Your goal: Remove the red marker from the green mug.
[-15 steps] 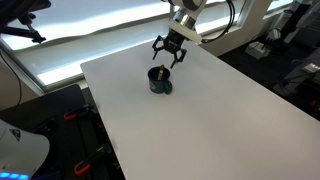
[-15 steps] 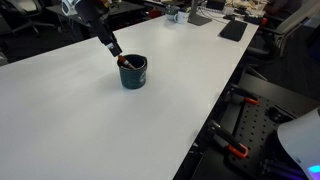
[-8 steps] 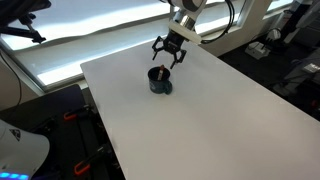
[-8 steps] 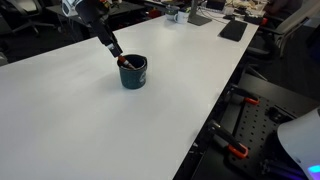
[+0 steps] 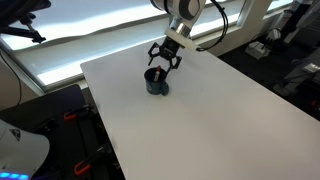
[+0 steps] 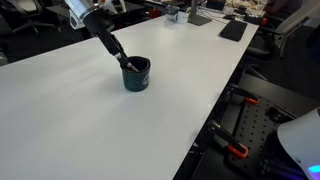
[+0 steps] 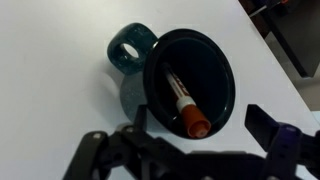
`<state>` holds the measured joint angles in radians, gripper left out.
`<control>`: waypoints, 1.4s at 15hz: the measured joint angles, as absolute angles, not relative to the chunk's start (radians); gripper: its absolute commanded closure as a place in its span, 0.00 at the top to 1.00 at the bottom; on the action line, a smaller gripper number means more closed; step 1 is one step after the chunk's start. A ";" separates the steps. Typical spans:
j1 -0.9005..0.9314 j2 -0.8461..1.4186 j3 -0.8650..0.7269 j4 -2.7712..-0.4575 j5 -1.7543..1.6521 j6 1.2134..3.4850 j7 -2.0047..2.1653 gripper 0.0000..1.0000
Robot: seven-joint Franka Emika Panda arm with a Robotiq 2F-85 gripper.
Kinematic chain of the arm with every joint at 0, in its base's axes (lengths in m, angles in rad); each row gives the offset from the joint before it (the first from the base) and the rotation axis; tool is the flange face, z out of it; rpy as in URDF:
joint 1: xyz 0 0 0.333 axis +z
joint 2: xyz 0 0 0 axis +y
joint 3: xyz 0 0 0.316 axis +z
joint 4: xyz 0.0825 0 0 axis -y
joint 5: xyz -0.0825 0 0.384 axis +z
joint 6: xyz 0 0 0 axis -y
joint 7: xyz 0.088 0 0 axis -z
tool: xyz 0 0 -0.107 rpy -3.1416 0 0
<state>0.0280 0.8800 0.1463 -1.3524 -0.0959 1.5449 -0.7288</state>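
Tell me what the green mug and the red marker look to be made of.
The green mug: likely glazed ceramic; thick walls, soft gloss on the rim. The red marker: probably plastic; smooth pale barrel with a red-orange end, faint sheen.

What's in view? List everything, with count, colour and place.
table: one, white, under everything
mug: one, dark green, upright on the table, handle to one side
marker: one, red-orange with a darker tip, leaning inside the mug
arm: one, white and black, reaching down to the mug
fingers: two, black, spread open at the mug's mouth
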 measured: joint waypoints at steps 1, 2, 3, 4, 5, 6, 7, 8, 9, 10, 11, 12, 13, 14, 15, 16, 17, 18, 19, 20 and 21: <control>0.028 0.880 0.146 -1.353 -0.096 1.545 -0.729 1.00; 0.028 0.880 0.146 -1.353 -0.096 1.545 -0.729 1.00; 0.028 0.880 0.146 -1.353 -0.096 1.545 -0.729 1.00; 0.028 0.880 0.146 -1.353 -0.096 1.545 -0.729 1.00; 0.028 0.880 0.146 -1.353 -0.096 1.545 -0.729 1.00; 0.028 0.880 0.146 -1.353 -0.096 1.545 -0.729 1.00; 0.028 0.880 0.146 -1.353 -0.096 1.545 -0.729 1.00; 0.028 0.880 0.146 -1.353 -0.096 1.545 -0.729 1.00; 0.027 0.881 0.146 -1.352 -0.096 1.545 -0.729 1.00; 0.027 0.881 0.146 -1.352 -0.096 1.546 -0.729 1.00; 0.027 0.881 0.146 -1.349 -0.096 1.549 -0.729 1.00; 0.027 0.879 0.146 -1.348 -0.096 1.555 -0.729 1.00; 0.028 0.873 0.146 -1.348 -0.097 1.562 -0.729 1.00; 0.029 0.864 0.146 -1.349 -0.100 1.568 -0.729 1.00; 0.030 0.851 0.146 -1.350 -0.102 1.572 -0.729 1.00; 0.031 0.836 0.148 -1.354 -0.102 1.573 -0.729 1.00; 0.031 0.820 0.150 -1.362 -0.102 1.573 -0.730 1.00; 0.031 0.803 0.152 -1.374 -0.102 1.573 -0.732 1.00; 0.031 0.788 0.154 -1.387 -0.102 1.573 -0.733 1.00; 0.031 0.777 0.156 -1.399 -0.102 1.573 -0.733 1.00; 0.031 0.772 0.157 -1.407 -0.102 1.573 -0.733 1.00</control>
<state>0.0311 0.7717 0.1570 -1.4066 -0.1021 1.5730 -0.7327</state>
